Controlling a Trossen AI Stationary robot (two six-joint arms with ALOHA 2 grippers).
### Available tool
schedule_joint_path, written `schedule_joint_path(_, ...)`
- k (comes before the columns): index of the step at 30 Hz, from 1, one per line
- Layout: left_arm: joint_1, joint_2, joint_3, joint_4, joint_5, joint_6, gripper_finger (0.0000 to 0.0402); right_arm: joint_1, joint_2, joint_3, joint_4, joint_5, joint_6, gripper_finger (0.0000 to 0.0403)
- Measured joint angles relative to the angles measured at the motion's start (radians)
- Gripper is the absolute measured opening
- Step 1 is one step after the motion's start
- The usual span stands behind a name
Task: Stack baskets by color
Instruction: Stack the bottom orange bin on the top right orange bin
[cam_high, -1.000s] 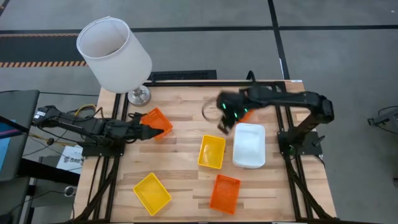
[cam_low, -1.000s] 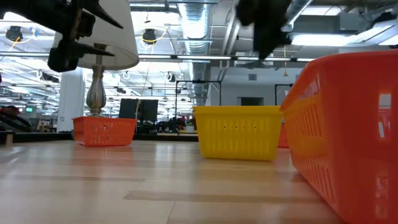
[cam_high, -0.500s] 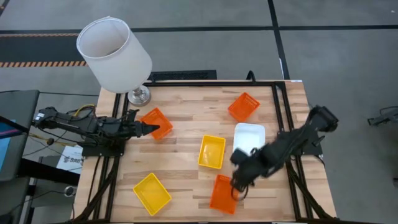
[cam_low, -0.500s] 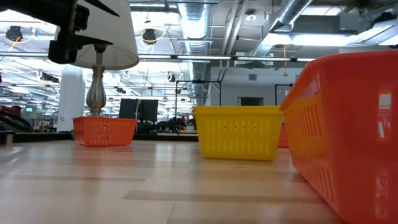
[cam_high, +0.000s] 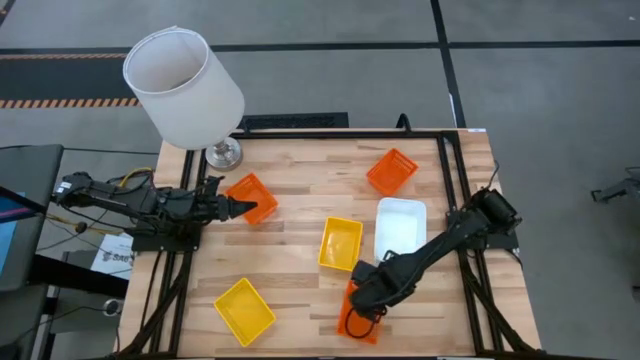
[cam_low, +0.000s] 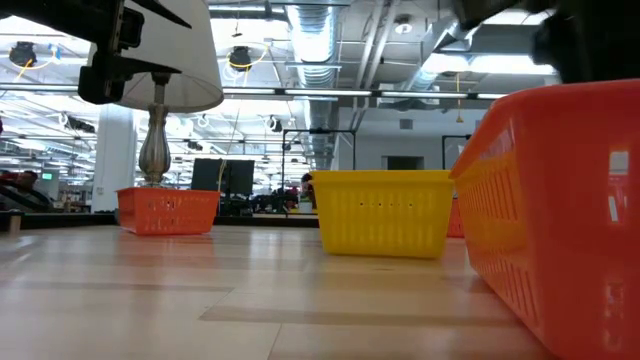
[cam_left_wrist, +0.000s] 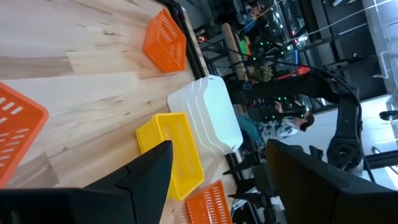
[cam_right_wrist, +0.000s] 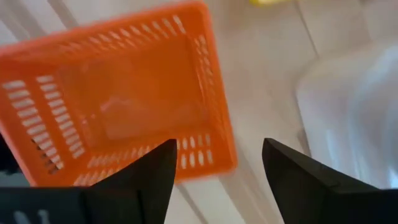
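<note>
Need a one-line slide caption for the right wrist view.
Open right end effector poised above an orange basket, white basket alongside.

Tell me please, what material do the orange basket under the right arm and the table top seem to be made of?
The orange basket looks like moulded plastic: thin walls pierced with rows of small slots, a smooth, slightly glossy floor. The table top looks like wood: pale planks joined side by side, with visible grain and a dull sheen; whether it is solid or only veneered I cannot tell.
</note>
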Motion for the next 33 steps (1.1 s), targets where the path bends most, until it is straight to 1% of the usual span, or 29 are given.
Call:
schedule_joint_path(10,0.0,0.0,0.0,-0.002,0.019,0.008,0.0247,-0.043,0.093,0.0,0.033,0.002,-0.166,0.025)
schedule_joint_path(12,0.0,0.0,0.0,-0.002,0.019,0.008,0.0247,-0.05,0.099,-0.002,0.03,0.003,-0.196,0.0248)
schedule_joint_path(14,0.0,0.0,0.0,-0.002,0.019,0.008,0.0247,-0.055,0.098,-0.001,0.061,0.003,-0.215,0.0241)
schedule_joint_path(17,0.0,0.0,0.0,-0.003,0.03,0.008,0.0247,-0.062,0.094,-0.012,0.096,0.005,-0.217,0.0209)
schedule_joint_path(23,0.0,0.0,0.0,-0.009,0.064,0.008,0.0247,-0.058,0.104,-0.011,0.114,0.004,-0.236,0.0111)
schedule_joint_path(29,0.0,0.0,0.0,-0.009,0.07,0.008,0.0247,-0.058,0.104,-0.012,0.131,-0.017,-0.24,0.0021)
schedule_joint_path(31,0.0,0.0,0.0,-0.008,0.07,0.016,0.0247,-0.058,0.093,-0.014,0.136,-0.023,-0.242,0.0012)
schedule_joint_path(33,0.0,0.0,0.0,-0.008,0.07,0.023,0.0247,-0.058,0.085,-0.016,0.136,-0.025,-0.242,0.0016)
